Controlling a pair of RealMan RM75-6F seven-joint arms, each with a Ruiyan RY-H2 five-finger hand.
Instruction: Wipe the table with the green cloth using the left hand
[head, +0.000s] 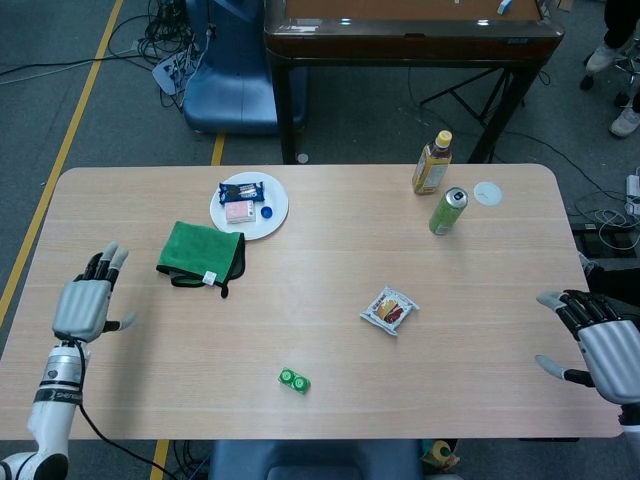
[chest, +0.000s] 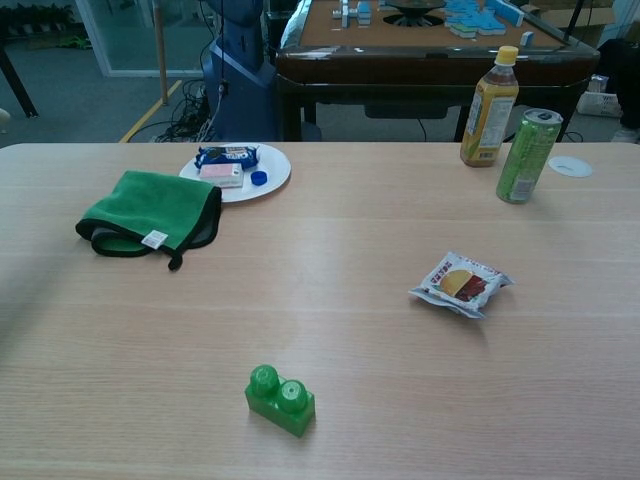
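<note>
I can read no text anywhere: the labels on the bottle (chest: 490, 105), the can (chest: 527, 156), the snack packet (chest: 461, 284) and the cloth's tag (chest: 154, 239) are too small or blurred.

Grey floor (head: 80, 60); yellow floor lines (head: 70, 130), dark wooden table (head: 410, 40) behind

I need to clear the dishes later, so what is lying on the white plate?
On the white plate lie a dark blue snack packet, a pink-and-white packet and a small blue cap. Whatever is beneath the packets is covered.
</note>
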